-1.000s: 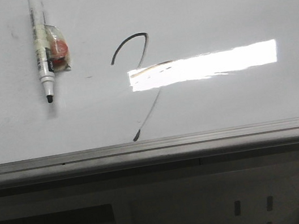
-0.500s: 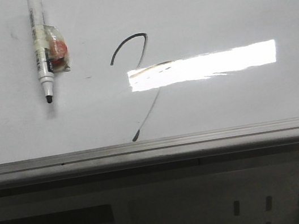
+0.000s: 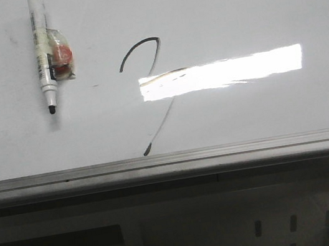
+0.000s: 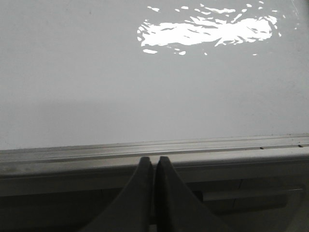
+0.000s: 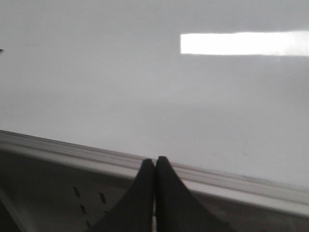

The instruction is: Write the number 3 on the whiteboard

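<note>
Closest to you, both claws sit pulled in at the robot's side of the board. Your left gripper (image 4: 154, 162) has its two dark fingers pressed together with nothing between them, the tips lying just short of the grey metal edge rail (image 4: 145, 147). Your right gripper (image 5: 154, 162) is the same: fingers closed against each other, empty, tips over the rail (image 5: 72, 150) in its own wrist view. Neither gripper shows in the front view.

Past the rail (image 3: 170, 158), you look onto the whiteboard (image 3: 245, 2), a glossy white surface with faint specks. A number is drawn on it in thin black line: its tail ends in a small dark dot just beside the rail, then slants up and to the right through the left end of a bright rectangular glare (image 3: 222, 72), where the stroke is hard to follow. Farther up, the line closes into a small arch whose left foot hangs free. The figure reads more like a 7 than a 3.

Farther still and to the left of the drawing, well apart from it, a white marker pen (image 3: 44, 55) lies on the board, black tip pointing toward you. A small clear-wrapped piece with something orange-red inside (image 3: 62, 55) touches its right side; you cannot tell what it is.
</note>
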Motion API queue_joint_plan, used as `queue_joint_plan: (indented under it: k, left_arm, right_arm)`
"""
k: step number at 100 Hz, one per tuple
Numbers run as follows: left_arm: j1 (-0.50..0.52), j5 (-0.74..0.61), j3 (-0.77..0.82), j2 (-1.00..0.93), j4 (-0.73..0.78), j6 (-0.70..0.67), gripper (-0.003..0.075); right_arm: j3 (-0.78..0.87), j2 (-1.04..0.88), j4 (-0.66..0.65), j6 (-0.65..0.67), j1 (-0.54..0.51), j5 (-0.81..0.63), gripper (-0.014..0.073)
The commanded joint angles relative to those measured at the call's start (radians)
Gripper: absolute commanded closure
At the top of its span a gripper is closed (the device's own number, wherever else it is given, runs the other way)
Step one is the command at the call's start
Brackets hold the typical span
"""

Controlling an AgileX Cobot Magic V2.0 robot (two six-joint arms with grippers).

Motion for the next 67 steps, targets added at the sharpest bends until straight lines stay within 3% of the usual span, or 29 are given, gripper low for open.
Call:
queue_joint_plan:
  k: [1, 67]
  left_arm:
    - [0.002, -0.042, 0.034, -0.024, -0.006, -0.007, 0.0741]
    - [0.004, -0.042, 0.034, -0.024, -0.008, -0.007, 0.0741]
  right_arm:
    - [0.023, -0.085, -0.014, 0.006, -0.042, 0.091, 0.0643]
    - [0.023, -0.075, -0.014, 0.006, -0.056, 0.1, 0.0643]
